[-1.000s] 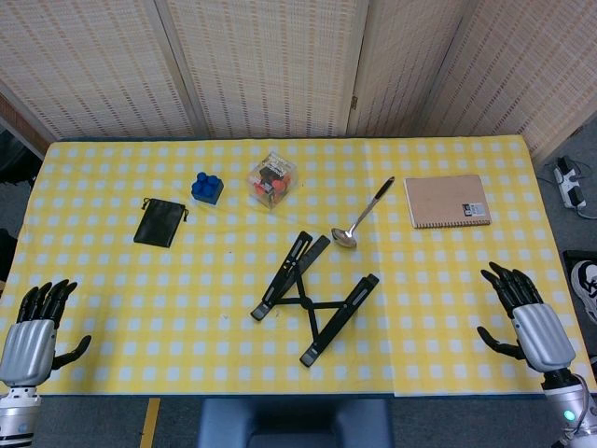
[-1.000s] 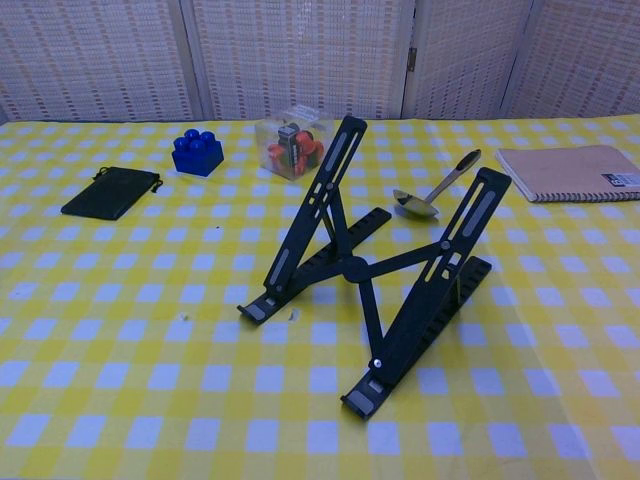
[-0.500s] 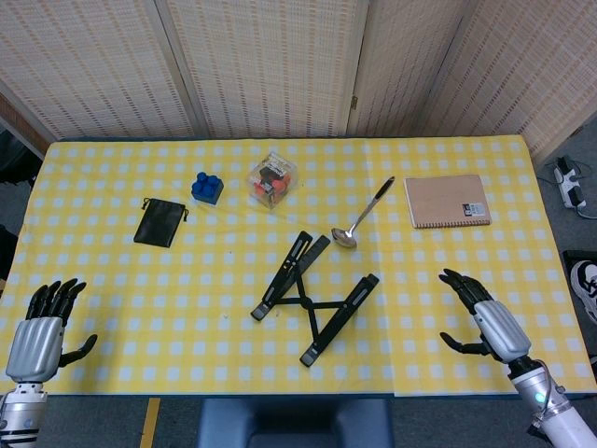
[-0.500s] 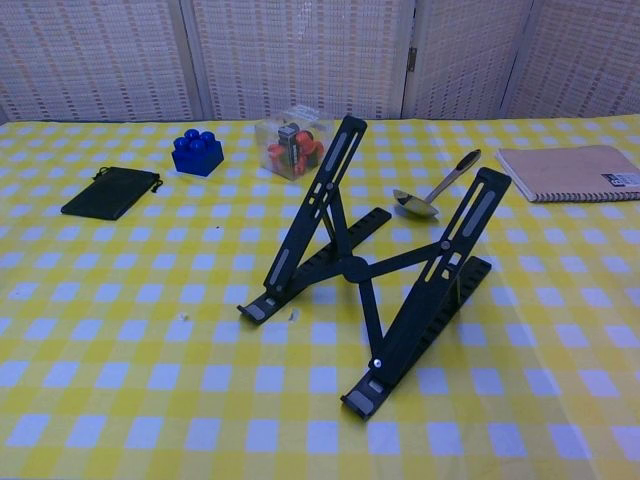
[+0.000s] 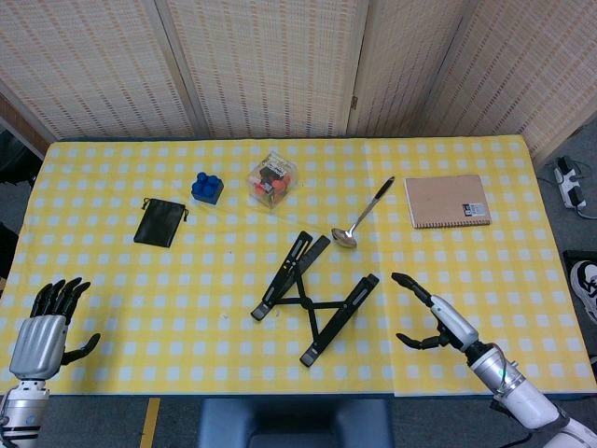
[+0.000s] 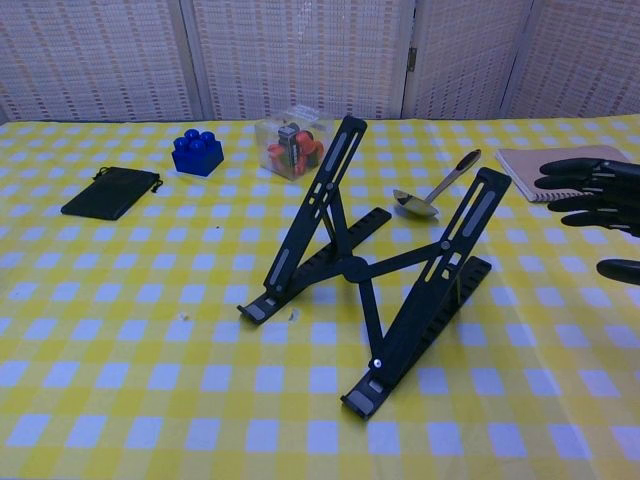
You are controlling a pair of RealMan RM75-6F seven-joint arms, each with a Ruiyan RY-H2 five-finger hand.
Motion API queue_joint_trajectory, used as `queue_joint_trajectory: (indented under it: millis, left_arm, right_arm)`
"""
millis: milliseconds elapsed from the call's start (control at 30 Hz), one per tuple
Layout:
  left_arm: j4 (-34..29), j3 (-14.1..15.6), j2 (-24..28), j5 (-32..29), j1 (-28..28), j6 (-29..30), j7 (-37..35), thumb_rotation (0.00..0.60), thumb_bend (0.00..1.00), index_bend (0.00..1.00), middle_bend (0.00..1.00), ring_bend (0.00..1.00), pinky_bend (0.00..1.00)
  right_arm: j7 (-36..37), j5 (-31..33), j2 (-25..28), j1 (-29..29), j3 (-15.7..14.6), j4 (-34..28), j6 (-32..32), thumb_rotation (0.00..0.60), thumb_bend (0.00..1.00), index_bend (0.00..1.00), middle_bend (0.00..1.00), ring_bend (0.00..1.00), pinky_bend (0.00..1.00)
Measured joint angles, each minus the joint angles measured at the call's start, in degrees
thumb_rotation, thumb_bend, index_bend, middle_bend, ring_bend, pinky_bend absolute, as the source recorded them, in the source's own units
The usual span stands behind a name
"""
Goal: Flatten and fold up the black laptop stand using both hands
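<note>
The black laptop stand (image 5: 313, 297) (image 6: 375, 270) stands unfolded in the middle of the yellow checked table, its two arms raised and crossed by a brace. My right hand (image 5: 432, 317) (image 6: 597, 200) hovers open just right of the stand, fingers spread and pointing toward it, not touching it. My left hand (image 5: 44, 327) is at the table's front left corner, open, fingers up, far from the stand. It does not show in the chest view.
A spoon (image 5: 362, 217) lies just behind the stand. A notebook (image 5: 447, 201) sits at back right. A clear box of small parts (image 5: 271, 180), a blue brick (image 5: 207, 187) and a black pouch (image 5: 160, 222) lie at back left.
My right hand has moved left from the table's right edge toward the stand and now shows in the chest view. The left hand has barely shifted. The stand has not moved.
</note>
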Motion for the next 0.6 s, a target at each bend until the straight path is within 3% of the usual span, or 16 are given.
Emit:
queue_joint_trajectory:
  millis: [133, 300, 600]
  left_arm:
    - [2.4, -0.4, -0.5, 1.0, -1.0, -0.3, -3.7, 0.600, 0.29, 0.19, 0.16, 0.09, 0.00]
    - [5.4, -0.8, 0.1, 2.8, -4.2, -3.5, -11.0, 0.600, 0.29, 0.19, 0.16, 0.09, 0.00]
    - [6.0, -0.3, 0.7, 3.4, -6.3, -6.2, -13.7, 0.600, 0.29, 0.19, 0.16, 0.09, 0.00]
  right_arm:
    - [5.6, 0.4, -2.4, 1.6, -0.2, 1.8, -0.8, 0.600, 0.34, 0.00, 0.04, 0.07, 0.00]
    - [7.2, 2.0, -4.5, 2.3, 0.0, 3.2, -1.1, 0.600, 0.34, 0.00, 0.02, 0.06, 0.00]
    - [13.4, 3.4, -9.6, 5.8, 1.6, 4.3, -3.7, 0.600, 0.34, 0.00, 0.00, 0.05, 0.00]
